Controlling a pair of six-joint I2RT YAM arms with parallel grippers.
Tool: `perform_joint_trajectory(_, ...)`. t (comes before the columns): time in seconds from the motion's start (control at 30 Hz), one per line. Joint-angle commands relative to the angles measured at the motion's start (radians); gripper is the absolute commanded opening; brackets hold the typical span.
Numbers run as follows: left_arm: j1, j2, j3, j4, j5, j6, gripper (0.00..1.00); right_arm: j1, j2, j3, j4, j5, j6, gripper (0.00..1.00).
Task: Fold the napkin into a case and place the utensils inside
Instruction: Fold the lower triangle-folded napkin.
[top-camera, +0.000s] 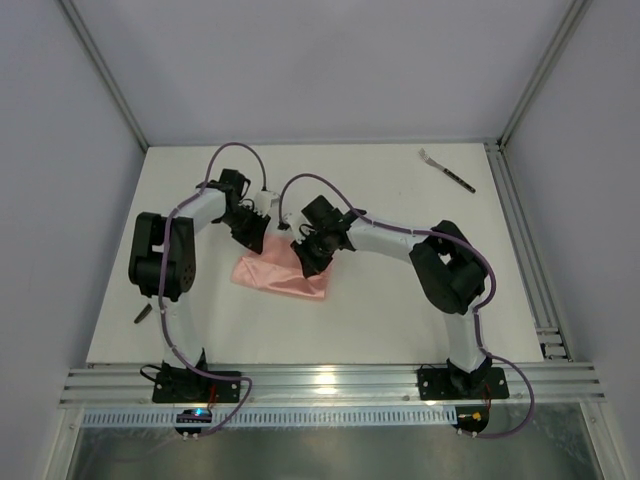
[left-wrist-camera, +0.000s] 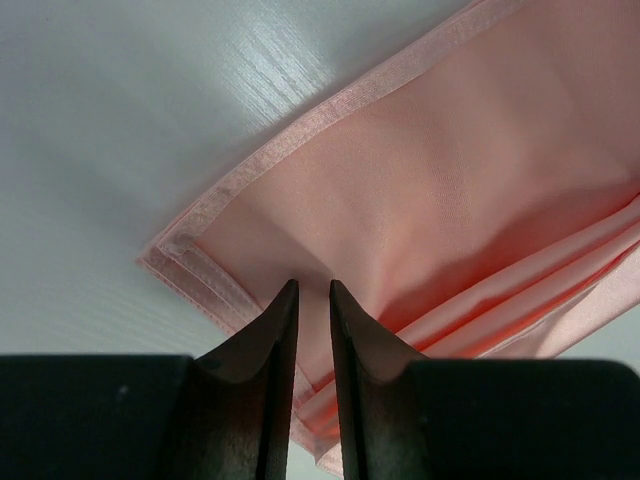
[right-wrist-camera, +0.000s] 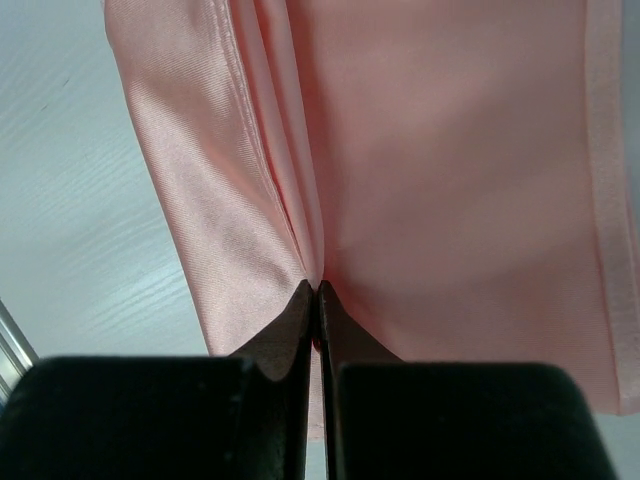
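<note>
The salmon-pink napkin (top-camera: 280, 276) lies folded into a layered oblong on the white table, left of centre. My left gripper (top-camera: 252, 240) is at its far left corner. In the left wrist view its tips (left-wrist-camera: 312, 285) rest on the cloth (left-wrist-camera: 450, 170) with a narrow gap between the jaws, and the cloth shows through the gap. My right gripper (top-camera: 308, 262) is at the napkin's far right part. In the right wrist view it (right-wrist-camera: 317, 287) is shut on a pleat of the napkin (right-wrist-camera: 460, 170). The fork (top-camera: 446, 169) lies far off at the back right.
A small dark object (top-camera: 143, 314) lies near the table's left edge by the left arm. A metal rail (top-camera: 520, 240) runs along the right side and another (top-camera: 330, 384) along the front by the arm bases.
</note>
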Motion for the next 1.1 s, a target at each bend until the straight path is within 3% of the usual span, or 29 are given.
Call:
perform_joint_trajectory(0.0, -0.010, -0.003, -0.030, 0.040, -0.027, 0.027, 0.21, 0.010, -0.054, 0.058, -0.006, 0.058, -0.020, 0.04)
perform_joint_trajectory(0.57, -0.008, -0.050, -0.062, 0.053, -0.039, 0.027, 0.20, -0.010, 0.035, 0.015, 0.006, 0.118, 0.045, 0.04)
perform_joint_trajectory(0.63, -0.006, -0.066, -0.060, 0.063, -0.035, 0.013, 0.25, -0.011, 0.033, 0.002, 0.020, 0.118, 0.052, 0.04)
perform_joint_trajectory(0.9, 0.021, -0.229, -0.022, 0.093, -0.021, -0.063, 0.37, -0.010, 0.042, -0.028, 0.049, 0.116, 0.067, 0.04)
perform_joint_trajectory(1.07, 0.058, -0.346, -0.078, 0.078, 0.022, -0.085, 0.35, -0.011, 0.048, -0.029, 0.059, 0.107, 0.072, 0.04)
